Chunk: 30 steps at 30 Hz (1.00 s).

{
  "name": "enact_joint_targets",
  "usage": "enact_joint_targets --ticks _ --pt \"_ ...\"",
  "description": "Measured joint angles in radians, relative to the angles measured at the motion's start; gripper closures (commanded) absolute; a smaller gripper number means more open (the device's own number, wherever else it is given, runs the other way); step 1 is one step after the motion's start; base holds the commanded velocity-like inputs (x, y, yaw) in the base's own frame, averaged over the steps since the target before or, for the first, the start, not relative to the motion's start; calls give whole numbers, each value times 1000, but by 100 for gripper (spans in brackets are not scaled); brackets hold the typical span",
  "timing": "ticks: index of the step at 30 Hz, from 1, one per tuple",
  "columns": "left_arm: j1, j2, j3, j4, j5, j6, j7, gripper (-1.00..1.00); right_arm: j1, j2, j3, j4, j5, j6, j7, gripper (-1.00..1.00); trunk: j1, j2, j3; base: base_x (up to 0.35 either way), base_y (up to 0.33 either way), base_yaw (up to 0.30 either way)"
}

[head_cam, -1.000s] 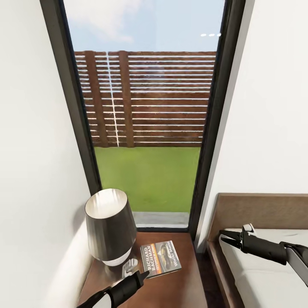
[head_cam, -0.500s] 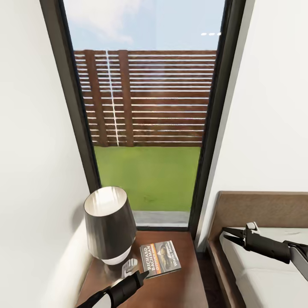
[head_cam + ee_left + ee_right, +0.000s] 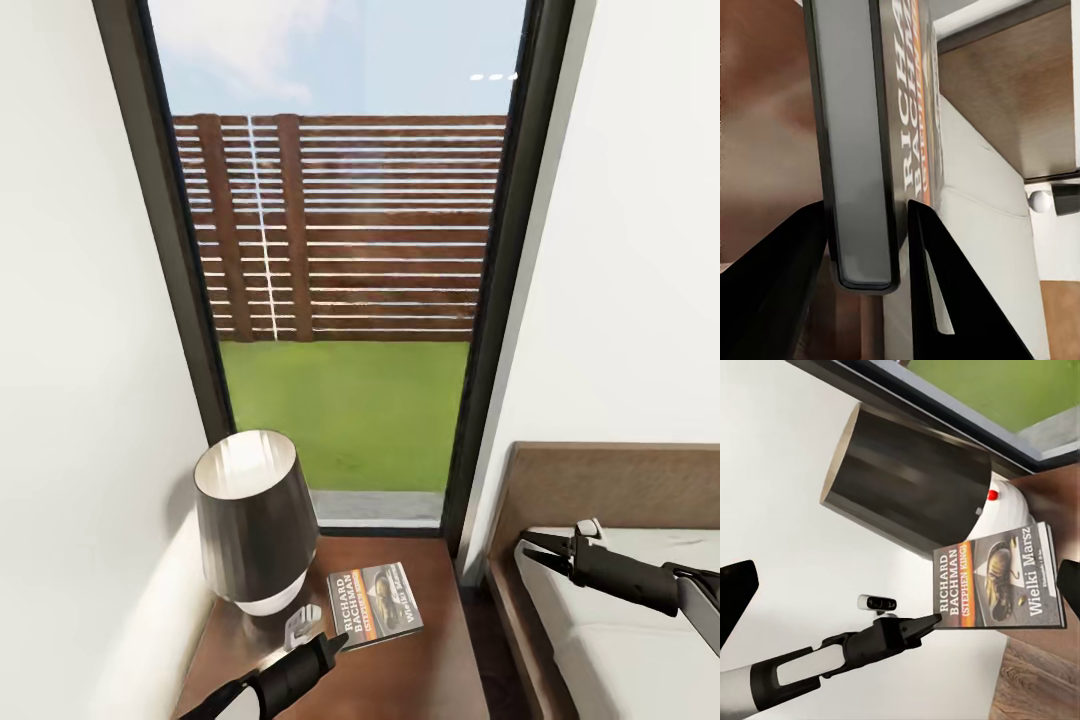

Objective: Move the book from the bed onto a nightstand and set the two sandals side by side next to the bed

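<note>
The book (image 3: 375,592), with its orange stripe and dark lettering band, is held above the dark brown nightstand (image 3: 430,670) beside the lamp. My left gripper (image 3: 335,640) is at the book's near corner. In the left wrist view the book's edge (image 3: 859,150) sits between the two black fingers (image 3: 937,300), which press on both sides. My right gripper (image 3: 520,552) hovers open over the bed's off-white mattress (image 3: 620,660), pointing toward the nightstand. The right wrist view looks down on the book (image 3: 997,577) and the left gripper (image 3: 934,621). The sandals are out of view.
A dark-shaded lamp (image 3: 250,520) with a white base takes up the nightstand's left half, close to the book. A tall dark-framed window (image 3: 340,300) stands behind, with white walls on both sides. The brown headboard (image 3: 600,490) rises at the right, and a narrow floor gap separates bed and nightstand.
The whole picture has drifted slightly upward, so the camera moved. The book and left gripper keep their places. The right gripper has edged a little to the right.
</note>
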Motion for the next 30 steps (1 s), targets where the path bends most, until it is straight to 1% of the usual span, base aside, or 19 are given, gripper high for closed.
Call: enact_joint_targets --ticks 17,23,30 --pt "0 2 0 1 0 0 -2 100 0 0 0 0 0 0 1 -100 65 -119 -53 0 0 0" --pt "0 3 1 1 0 0 -2 100 0 0 0 0 0 0 1 -100 65 -119 -53 0 0 0" --pt "0 3 1 1 0 0 -2 100 0 1 1 0 -1 0 1 -100 92 -168 -75 0 0 0"
